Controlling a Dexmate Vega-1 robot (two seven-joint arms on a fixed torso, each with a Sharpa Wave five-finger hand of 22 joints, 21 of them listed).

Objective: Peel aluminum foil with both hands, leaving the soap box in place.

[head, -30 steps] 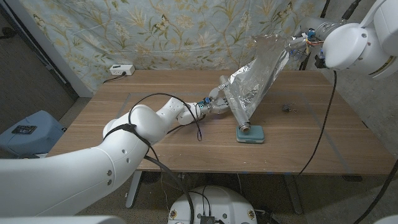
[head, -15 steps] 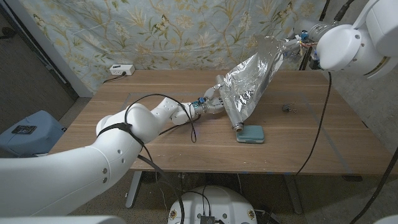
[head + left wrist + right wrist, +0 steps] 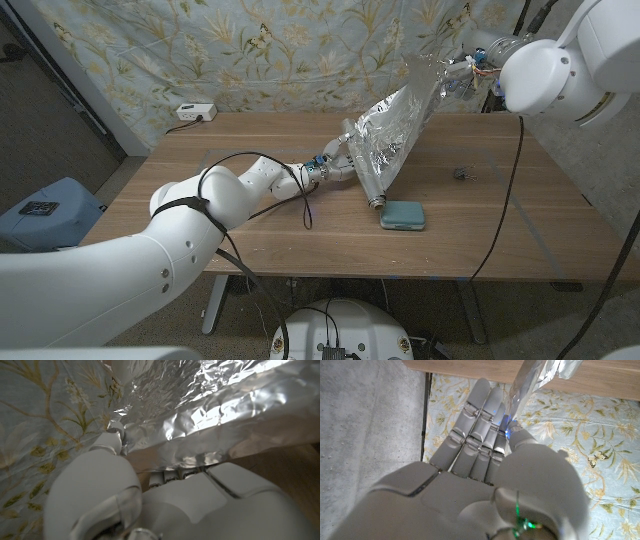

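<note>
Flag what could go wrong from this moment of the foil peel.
1. The aluminum foil is stretched taut between the left robot hand and the raised right robot hand; further pulling might tear it.
2. The right robot hand seems to pinch only a thin foil edge, which may slip out.
3. The foil roll's end hangs beside the teal soap box; a swing could nudge it out of place.

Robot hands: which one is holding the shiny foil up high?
The right hand, up near the flowered curtain, pinches the crinkled silver aluminum foil sheet by its top end. The left hand grips it low, just above the wooden table.
</note>
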